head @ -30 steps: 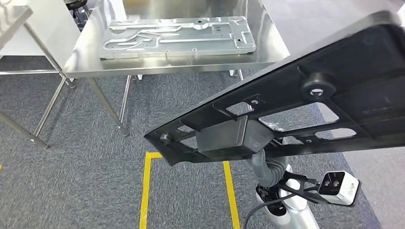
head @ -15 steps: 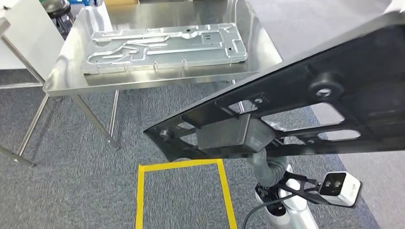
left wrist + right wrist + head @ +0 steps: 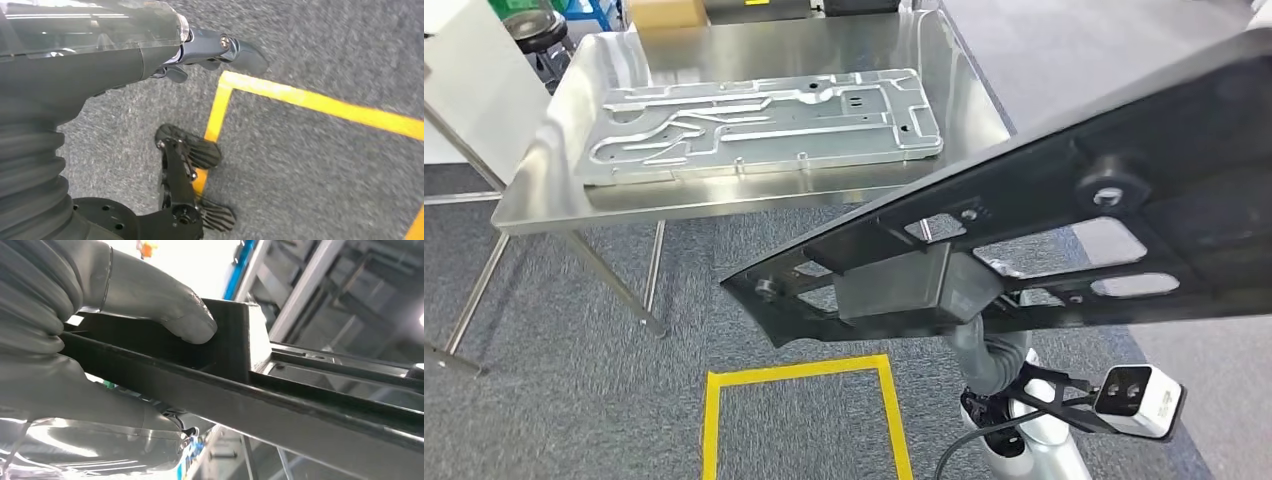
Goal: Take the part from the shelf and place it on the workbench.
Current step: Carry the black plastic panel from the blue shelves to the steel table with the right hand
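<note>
A large black frame-shaped part (image 3: 1124, 130) with cut-outs and a boxy block underneath hangs tilted in front of me at the right. My right hand (image 3: 100, 340) grips it from below, with the thumb (image 3: 170, 315) pressing on the part's block (image 3: 232, 335); in the head view the part hides most of that hand. Ahead on the left stands the steel workbench (image 3: 754, 200), and a silver stamped metal plate (image 3: 764, 125) lies flat on it. My left hand (image 3: 150, 50) hangs over the grey carpet and holds nothing, its fingers (image 3: 235, 47) loosely extended.
A square of yellow tape (image 3: 794, 372) marks the carpet below the part. Thin steel legs (image 3: 639, 295) carry the workbench, and a second steel frame (image 3: 454, 310) stands at the far left. Behind the bench are a cardboard box (image 3: 664, 12) and a stool (image 3: 529, 25).
The whole view has shifted: the camera has moved, so the workbench sits lower and further left and the yellow square lower. The black part stays held the same way.
</note>
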Available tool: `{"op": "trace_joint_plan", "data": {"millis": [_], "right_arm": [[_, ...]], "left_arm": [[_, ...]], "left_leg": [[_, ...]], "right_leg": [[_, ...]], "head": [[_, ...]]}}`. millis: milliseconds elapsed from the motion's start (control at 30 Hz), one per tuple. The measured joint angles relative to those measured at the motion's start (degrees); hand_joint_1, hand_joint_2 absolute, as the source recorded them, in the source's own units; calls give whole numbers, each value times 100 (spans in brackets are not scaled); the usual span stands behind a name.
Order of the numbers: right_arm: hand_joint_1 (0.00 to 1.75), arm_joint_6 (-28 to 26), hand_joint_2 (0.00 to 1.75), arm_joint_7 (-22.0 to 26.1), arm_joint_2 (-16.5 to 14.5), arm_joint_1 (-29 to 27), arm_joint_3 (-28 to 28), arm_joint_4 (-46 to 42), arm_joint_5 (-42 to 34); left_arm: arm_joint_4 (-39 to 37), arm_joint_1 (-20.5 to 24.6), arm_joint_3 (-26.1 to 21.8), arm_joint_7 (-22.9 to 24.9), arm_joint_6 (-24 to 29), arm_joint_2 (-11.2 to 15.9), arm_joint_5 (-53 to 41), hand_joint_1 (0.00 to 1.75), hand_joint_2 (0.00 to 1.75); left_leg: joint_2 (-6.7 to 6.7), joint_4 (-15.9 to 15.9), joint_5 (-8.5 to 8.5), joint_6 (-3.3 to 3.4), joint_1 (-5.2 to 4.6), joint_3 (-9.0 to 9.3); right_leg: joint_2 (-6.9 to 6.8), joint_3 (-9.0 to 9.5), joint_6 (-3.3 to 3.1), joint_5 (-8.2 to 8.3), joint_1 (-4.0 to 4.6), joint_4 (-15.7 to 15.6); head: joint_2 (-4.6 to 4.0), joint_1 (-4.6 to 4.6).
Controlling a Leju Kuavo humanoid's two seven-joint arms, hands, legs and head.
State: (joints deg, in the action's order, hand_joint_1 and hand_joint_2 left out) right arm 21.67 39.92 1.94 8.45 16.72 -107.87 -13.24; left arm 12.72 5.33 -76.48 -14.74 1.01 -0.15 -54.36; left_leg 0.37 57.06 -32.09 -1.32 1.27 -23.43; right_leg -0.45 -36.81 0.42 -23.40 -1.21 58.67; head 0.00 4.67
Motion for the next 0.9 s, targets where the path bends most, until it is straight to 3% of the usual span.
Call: {"op": "trace_joint_plan", "data": {"millis": [33, 100, 167, 233, 267, 300, 367, 433, 533, 567, 633, 700, 733, 767, 800, 867, 900], "right_arm": [[175, -1, 175, 1, -16, 6, -1, -3, 9], [175, -1, 175, 1, -50, 13, -2, -1, 26], [175, -1, 175, 0, -66, 15, -3, 4, 35], [175, -1, 175, -1, -73, 12, -3, 12, 38], [175, -1, 175, -1, -75, 12, -3, 15, 39], [175, -1, 175, -1, -78, 12, -2, 19, 44], [175, -2, 175, -3, -88, 14, 0, 32, 61], [175, -3, 175, -5, -104, 17, 6, 52, 78], [175, -4, 175, -2, -120, 36, 16, 78, 88], [175, -4, 175, -1, -121, 49, 18, 86, 88], [175, -5, 175, -1, -120, 63, 20, 106, 87], [175, -5, 175, 0, -120, 58, 22, 133, 88], [175, -5, 175, -1, -120, 53, 23, 146, 89], [175, -5, 175, -1, -120, 51, 24, 156, 89], [175, -5, 175, -1, -120, 51, 24, 163, 89], [175, -5, 175, 0, -120, 51, 24, 172, 89], [175, -5, 175, -2, -120, 52, 25, 178, 90]], "left_arm": [[0, 5, 1, -4, 2, -3, 1, 0, 175], [-1, 19, 2, -7, 3, -9, 3, 0, 175], [-2, 13, 1, -8, 3, -14, 4, 0, 175], [-2, -10, 1, -9, 4, -15, 5, 0, 175], [-2, -18, 1, -8, 4, -15, 5, 0, 175], [-2, -22, 1, -8, 4, -14, 8, 0, 175], [-1, -30, 1, 2, 7, -7, 17, 0, 175], [0, -40, 1, 16, 15, 1, 30, 0, 175], [0, -24, -1, 20, 23, -5, 38, 0, 175], [0, -15, -2, 19, 23, -10, 38, 0, 175], [0, -7, -2, 17, 25, -20, 38, 0, 175], [0, -9, -2, 16, 26, -25, 38, 0, 175], [0, -13, -2, 16, 26, -29, 38, 0, 175], [0, -17, -2, 16, 26, -34, 38, 0, 175], [0, -19, -2, 16, 26, -40, 38, 0, 175], [0, -17, -2, 16, 26, -52, 38, 0, 175], [0, -10, -2, 17, 26, -56, 38, 0, 175]], "left_leg": [[9, 185, 37, -27, 6, -43], [16, 809, -23, -58, 15, -389], [10, 1467, -330, -66, 10, -903], [10, 1652, -604, -41, 2, -1259], [9, 1515, -570, -11, -4, -1327], [9, 1239, -382, 28, -16, -1324], [1, 575, 271, 137, -71, -1239], [-27, 231, 647, 213, -129, -1187], [-59, 117, 695, 276, -121, -1044], [-63, 83, 692, 296, -107, -971], [-68, 41, 654, 329, -96, -867], [-73, 39, 577, 344, -95, -801], [-77, 39, 530, 341, -94, -756], [-83, 39, 479, 334, -94, -696], [-89, 39, 424, 324, -92, -624], [-96, 43, 297, 283, -94, -472], [-99, 43, 238, 251, -97, -423]], "right_leg": [[15, 68, -52, -39, -5, -21], [28, 210, -135, -125, 4, -47], [42, 317, -182, -224, 36, -51], [69, 440, -199, -330, 67, -52], [79, 511, -201, -385, 81, -52], [84, 585, -200, -440, 96, -52], [93, 704, -184, -544, 112, -54], [115, 772, -125, -617, 115, -42], [123, 795, -12, -614, 114, 90], [113, 728, 15, -634, 111, 238], [91, 397, 58, -812, 90, 794], [84, -68, 98, -1080, 65, 1377], [81, -227, 114, -1138, 54, 1482], [78, -297, 125, -1085, 47, 1411], [75, -285, 126, -921, 42, 1181], [71, -119, 94, -356, 56, 471], [67, -61, 57, -187, 75, 225]], "head": [[0, -1], [0, 1], [0, 1], [0, 1], [0, 1], [0, 1], [0, 1], [0, 1], [0, 2], [0, 1], [0, 0], [0, 1], [0, 1], [0, 1], [0, 1], [0, 2], [0, -1]]}}
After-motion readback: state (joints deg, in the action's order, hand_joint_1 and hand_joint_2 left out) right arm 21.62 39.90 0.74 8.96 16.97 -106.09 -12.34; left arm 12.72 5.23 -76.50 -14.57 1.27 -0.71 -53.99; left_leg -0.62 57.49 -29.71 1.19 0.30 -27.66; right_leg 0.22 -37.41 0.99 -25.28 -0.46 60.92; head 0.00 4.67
